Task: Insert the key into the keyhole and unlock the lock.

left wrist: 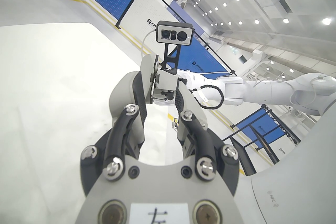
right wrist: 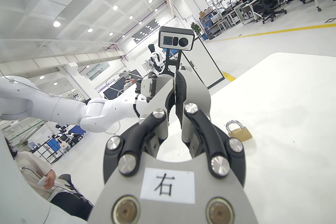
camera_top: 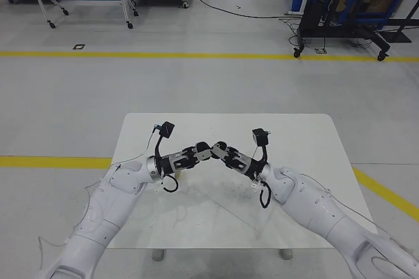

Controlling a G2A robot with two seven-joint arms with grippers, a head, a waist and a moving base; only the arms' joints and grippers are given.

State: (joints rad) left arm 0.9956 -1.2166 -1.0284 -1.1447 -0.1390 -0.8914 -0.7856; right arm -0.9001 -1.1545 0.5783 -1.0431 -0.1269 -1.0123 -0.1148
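A brass padlock with a silver shackle lies flat on the white table, below my left gripper. My right gripper's pads are pressed together; I cannot tell whether the key is between them. Both grippers meet tip to tip above the table's middle, the left gripper facing the right gripper. In the left wrist view my left gripper stands open, its fingers spread on either side of the right gripper's tip, where a thin metal edge shows.
The white table has bare surface on all sides of the two arms. The padlock is the one loose object I see on it. Yellow floor lines and wheeled racks lie well away from the table.
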